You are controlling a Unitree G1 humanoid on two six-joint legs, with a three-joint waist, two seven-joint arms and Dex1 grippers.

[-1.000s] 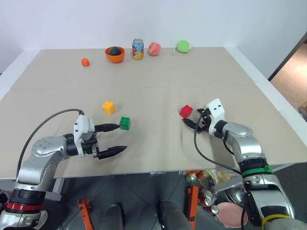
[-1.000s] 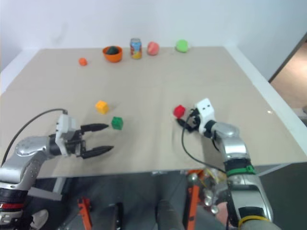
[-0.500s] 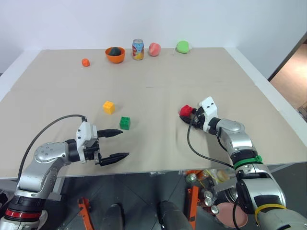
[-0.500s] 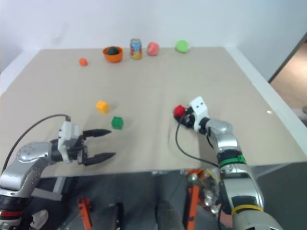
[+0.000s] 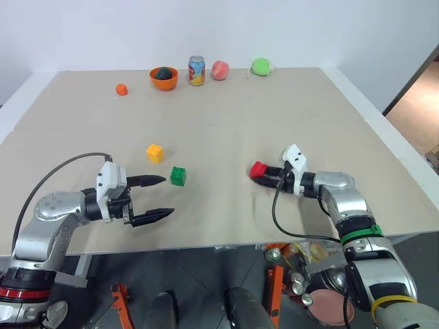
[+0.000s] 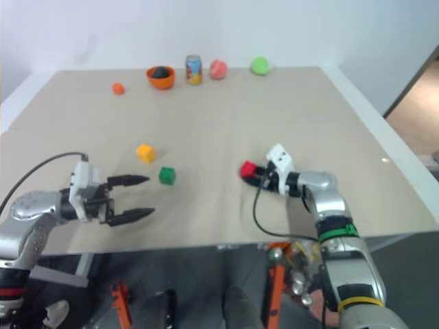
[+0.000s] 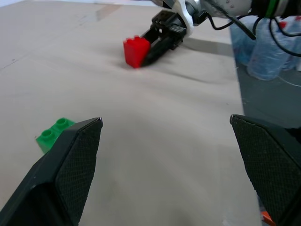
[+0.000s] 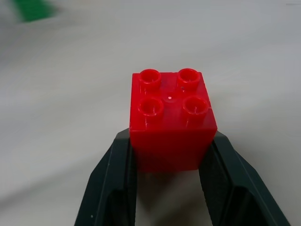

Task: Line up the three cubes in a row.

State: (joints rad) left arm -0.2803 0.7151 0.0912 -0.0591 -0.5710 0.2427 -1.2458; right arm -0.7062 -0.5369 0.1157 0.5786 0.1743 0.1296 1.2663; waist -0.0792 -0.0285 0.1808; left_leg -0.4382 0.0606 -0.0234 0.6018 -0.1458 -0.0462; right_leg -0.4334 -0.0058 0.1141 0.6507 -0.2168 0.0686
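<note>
Left eye view: the wide beige table [image 5: 288,103] spreads out, and the right gripper [image 5: 264,174] reaches in from the right, pointing left, fingers clamped on the red cube [image 5: 258,168] low at its sides, studs facing up, right of centre on the table. The left gripper [image 5: 159,197] hangs near the front edge, pointing right, fingers spread wide and holding nothing. Green cube [image 5: 178,176] sits just off its upper fingertip, studs up; yellow cube [image 5: 156,153] lies just behind it, turned slightly askew.
</note>
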